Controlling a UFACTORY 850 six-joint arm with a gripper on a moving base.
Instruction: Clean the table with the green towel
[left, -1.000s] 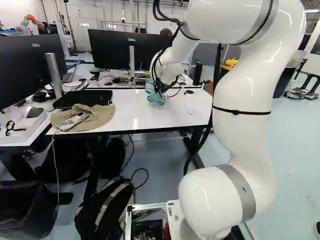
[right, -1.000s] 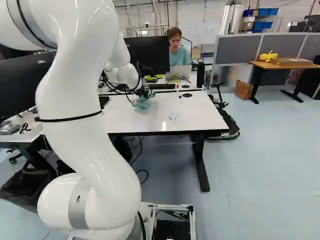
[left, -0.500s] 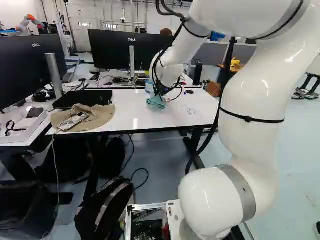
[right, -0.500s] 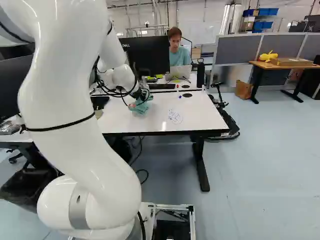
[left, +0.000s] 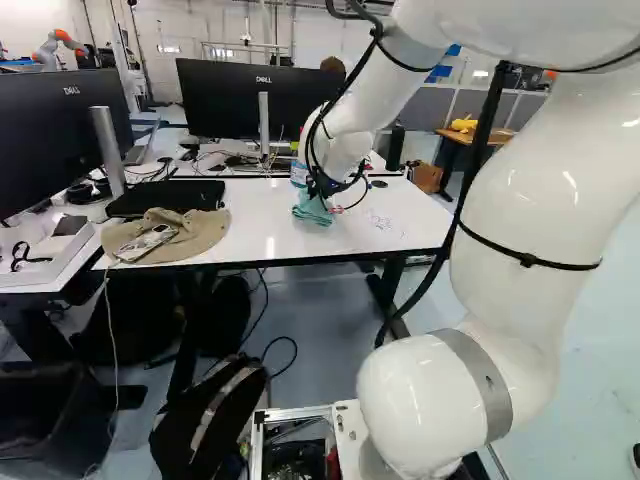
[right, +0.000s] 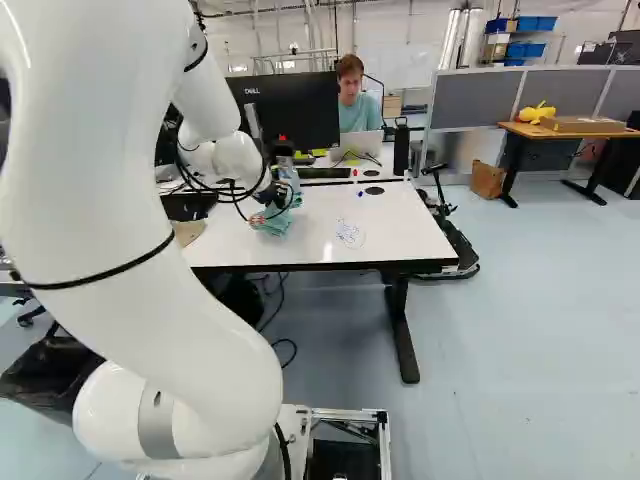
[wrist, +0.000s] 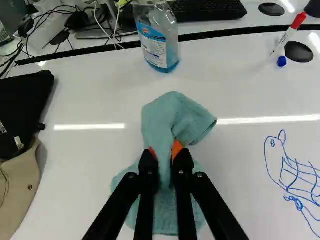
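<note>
Swung a little since the earlier frames, the white arm (left: 525, 210) has its upper links farther right in the left base view, and the gripper (left: 321, 191) has brought the green towel (wrist: 172, 112) slightly toward the near edge of the table (right: 400, 232), away from the bottle (wrist: 159, 40) of blue liquid. From where I stand, the base hasn't budged. Up close in the wrist view, the gripper (wrist: 165, 153) is pinching a fold of the towel between its orange pads (wrist: 177, 149); the rest of the cloth bunches ahead of the fingers and spreads beneath them, on the robot's side of the bottle. Seen from behind the arm, a marker with a red end (wrist: 291, 31) and a small blue cap (wrist: 281, 61) are off to the bottle's right. Blue line drawing (wrist: 283, 157) marks the white top, also right of the bottle but nearer the robot. Left of the bottle lies a black case (wrist: 22, 107), with a tan hat (wrist: 20, 175) nearer the robot. Beyond the bottle is a black keyboard (wrist: 207, 10).
</note>
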